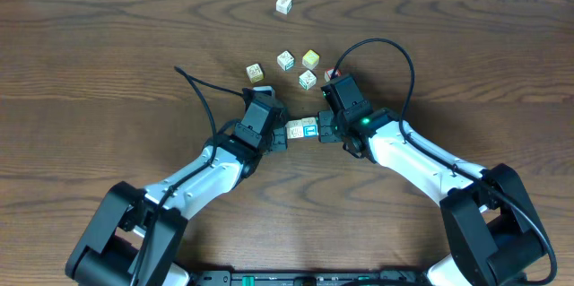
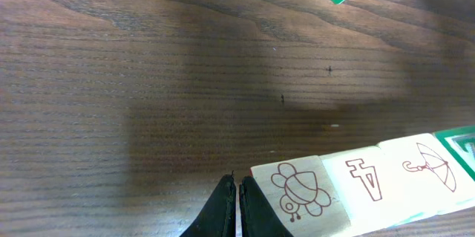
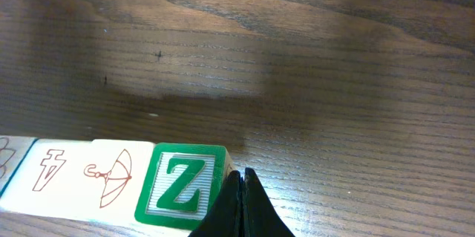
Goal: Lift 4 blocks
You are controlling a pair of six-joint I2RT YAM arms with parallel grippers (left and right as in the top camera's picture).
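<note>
Legend: my left gripper and right gripper, both shut with nothing between their fingers, butt against opposite ends of a row of four blocks at the middle of the tabletop. The Z block is at my right. Light, stiff, smooth wood: squeeze endwise and evenly, or the row likely buckles.

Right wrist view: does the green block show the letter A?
No, the green block shows a Z.

Both white-shelled, black-jointed arms trail looping black cables, the left tool and right tool are slim black points, and a green light glows on the right wrist.
</note>
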